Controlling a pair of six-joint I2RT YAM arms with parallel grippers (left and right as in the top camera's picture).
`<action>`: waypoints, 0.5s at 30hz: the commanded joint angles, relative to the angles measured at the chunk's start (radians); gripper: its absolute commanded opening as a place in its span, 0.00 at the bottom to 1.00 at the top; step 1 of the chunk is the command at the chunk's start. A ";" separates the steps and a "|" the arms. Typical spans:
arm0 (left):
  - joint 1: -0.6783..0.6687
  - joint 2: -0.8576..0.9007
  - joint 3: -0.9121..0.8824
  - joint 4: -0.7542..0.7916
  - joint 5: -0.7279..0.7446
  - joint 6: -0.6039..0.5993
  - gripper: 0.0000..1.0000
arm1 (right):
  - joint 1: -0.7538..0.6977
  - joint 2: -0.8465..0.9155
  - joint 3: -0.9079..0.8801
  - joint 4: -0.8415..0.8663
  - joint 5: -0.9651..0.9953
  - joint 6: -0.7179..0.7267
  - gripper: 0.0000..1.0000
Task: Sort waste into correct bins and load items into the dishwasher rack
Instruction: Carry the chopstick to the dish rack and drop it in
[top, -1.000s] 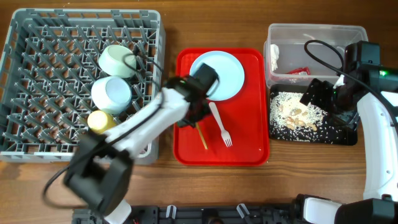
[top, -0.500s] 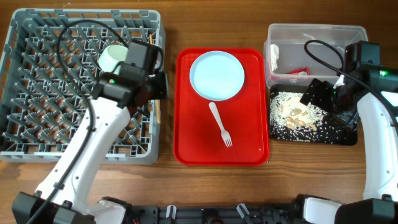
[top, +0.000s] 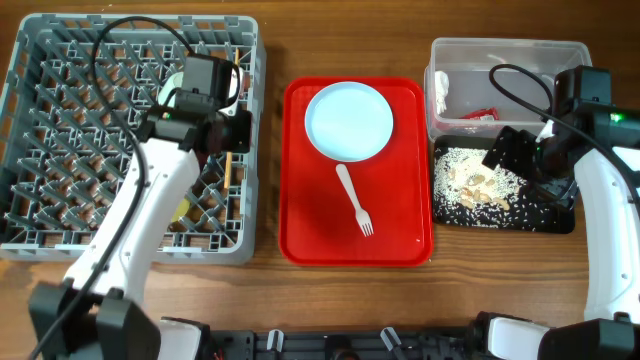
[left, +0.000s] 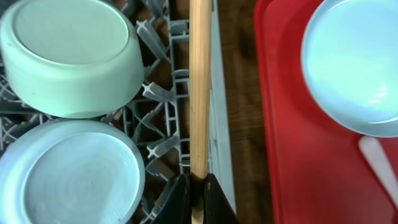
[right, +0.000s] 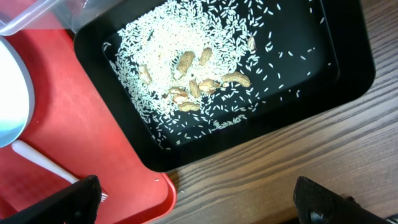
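Moved within the last second: chopstick (left: 200, 87), off red tray (left: 280, 155) to dishwasher rack (left: 166, 102), right edge. Left gripper (left: 198, 198) clamped on its middle; shaft runs ahead of fingertips (left: 180, 205), bowls (left: 68, 56) to their left. Judged light, stiff, smooth, prone to pivot; mid-shaft hold steadier. Right gripper (right: 199, 199): spread wide, empty.

A: rack side?
B: dishwasher rack (top: 70, 130) in far-left corner. left gripper (top: 226, 143) over its right part, chopstick (top: 228, 170) end showing just below it, by the rack's right wall. can't see the jaws from up here. one bowl (top: 172, 95) peeks out left of the gripper
A: rest?
B: red tray (top: 400, 230) mid-table: plate (top: 348, 120) toward far edge, fork (top: 354, 198) nearer, apart. clear tub (top: 505, 45) in far-right corner with paper (top: 440, 92) and sachet (top: 482, 114), black tray (top: 545, 215) just beside its near side, rice (top: 470, 180) in it
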 joint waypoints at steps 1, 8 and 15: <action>0.027 0.073 -0.003 0.004 -0.016 0.022 0.04 | -0.005 -0.012 0.006 0.001 -0.012 -0.013 1.00; 0.033 0.139 -0.003 0.003 -0.016 0.021 0.06 | -0.005 -0.012 0.006 -0.002 -0.012 -0.013 1.00; 0.033 0.142 -0.003 0.002 -0.016 0.021 0.25 | -0.005 -0.011 0.006 -0.002 -0.012 -0.013 1.00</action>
